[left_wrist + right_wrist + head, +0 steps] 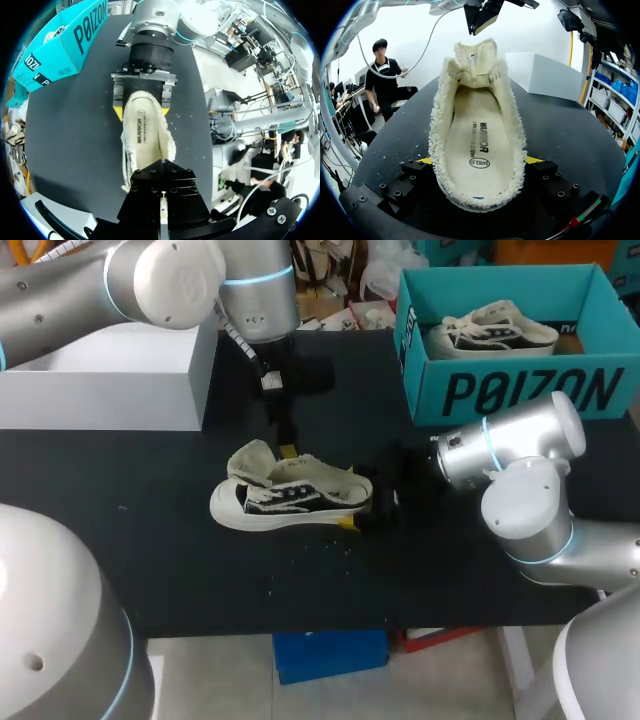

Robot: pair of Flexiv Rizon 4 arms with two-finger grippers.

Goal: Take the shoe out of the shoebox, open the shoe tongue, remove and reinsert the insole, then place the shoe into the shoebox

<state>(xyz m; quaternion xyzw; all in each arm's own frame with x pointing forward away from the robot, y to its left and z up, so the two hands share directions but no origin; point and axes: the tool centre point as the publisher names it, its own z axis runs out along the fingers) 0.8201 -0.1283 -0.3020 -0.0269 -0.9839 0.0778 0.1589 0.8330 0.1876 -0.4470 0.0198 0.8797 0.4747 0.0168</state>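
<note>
A cream and black low shoe (pixel 290 498) lies mid-table, toe to the left. Its tongue (pixel 475 55) is folded up and the cream insole (pixel 477 135) lies flat inside. My right gripper (pixel 477 161) is shut on the heel, with a yellow-tipped finger pressed on each side, also seen from the left wrist (pixel 141 111). My left gripper (pixel 287 448) hangs shut just above the tongue and toe, holding nothing; a small gap shows between it (pixel 479 20) and the tongue. A second shoe (pixel 490 330) lies in the teal shoebox (pixel 520 390) at the back right.
A white box (pixel 100 380) stands at the back left of the black table (pixel 150 560). Small crumbs lie on the table in front of the shoe.
</note>
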